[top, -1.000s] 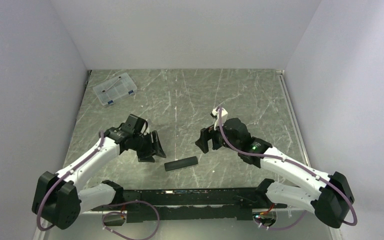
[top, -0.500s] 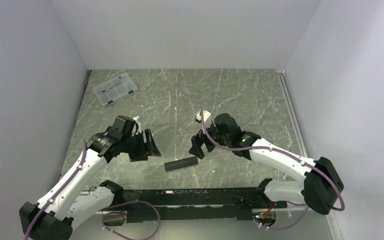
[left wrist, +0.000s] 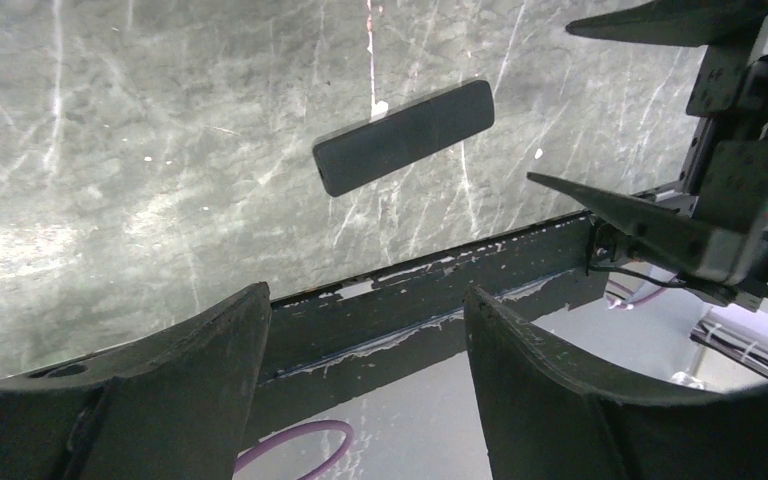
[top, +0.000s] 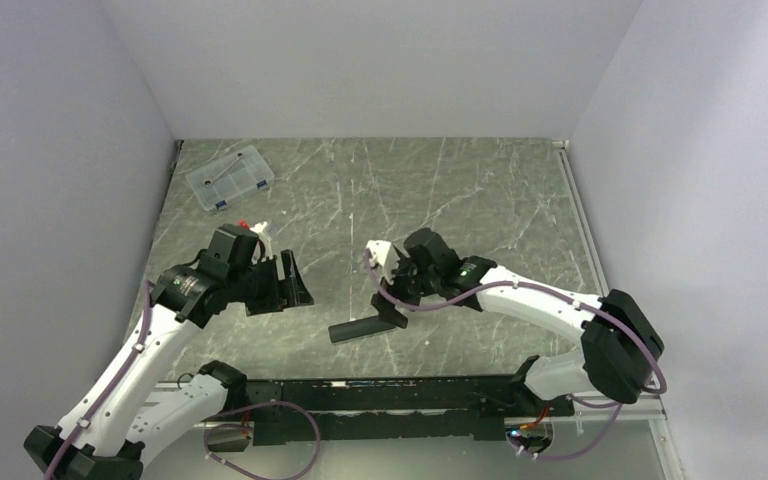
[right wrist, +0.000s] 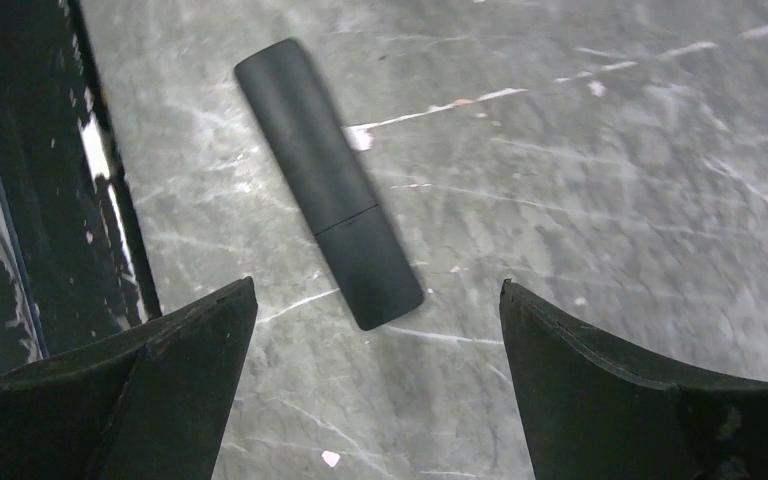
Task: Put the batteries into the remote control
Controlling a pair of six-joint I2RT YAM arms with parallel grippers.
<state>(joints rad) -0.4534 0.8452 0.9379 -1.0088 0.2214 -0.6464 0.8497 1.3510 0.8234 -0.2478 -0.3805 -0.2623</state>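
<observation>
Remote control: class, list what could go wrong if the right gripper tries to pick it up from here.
1. The remote control lies flat on the table, so the open right gripper may push it rather than grip it.
2. It lies near the black rail; a nudge could slide it against that.
3. The open left gripper hovers close by, so the arms might clash.
</observation>
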